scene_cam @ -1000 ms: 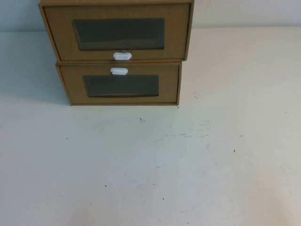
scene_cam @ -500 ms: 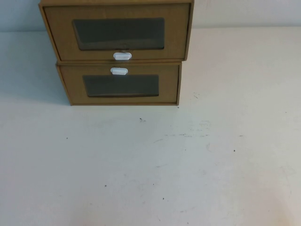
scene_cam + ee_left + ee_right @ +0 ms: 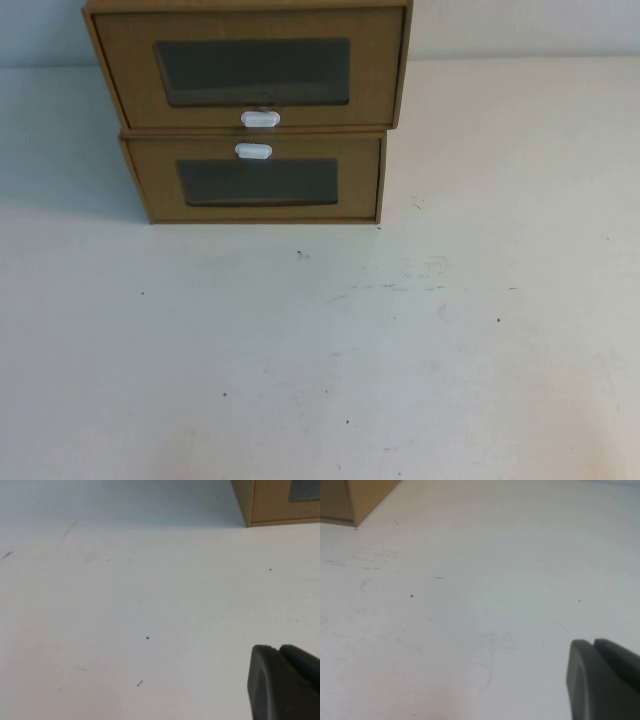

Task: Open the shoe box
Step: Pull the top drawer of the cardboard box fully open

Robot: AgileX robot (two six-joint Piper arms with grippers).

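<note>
Plainly, nothing of the task is done yet. Two boxes stand stacked at the far side of the white counter [image 3: 350, 350], left of its middle: the upper brown cardboard shoe box [image 3: 125, 70], with a dark window in its front, sits squarely on the lower brown cardboard shoe box [image 3: 150, 185], which has the same kind of window. Both fronts lie flush with their frames. The small white pull tab [image 3: 260, 119] at the bottom edge of the upper front and the small white pull tab [image 3: 253, 152] at the top edge of the lower front are both untouched, and they sit just above one another. So the whole job is left, by my judgement: reach a tab, take hold, and draw the front open (which box is meant, the task does not say).

Neither arm shows in the high view. The left gripper [image 3: 276, 652] appears only in its own wrist view, above bare counter and well short of the boxes, jaws pressed together on nothing. The right gripper [image 3: 592, 646] is likewise over bare counter, well apart from the boxes, closed tight and empty.
</note>
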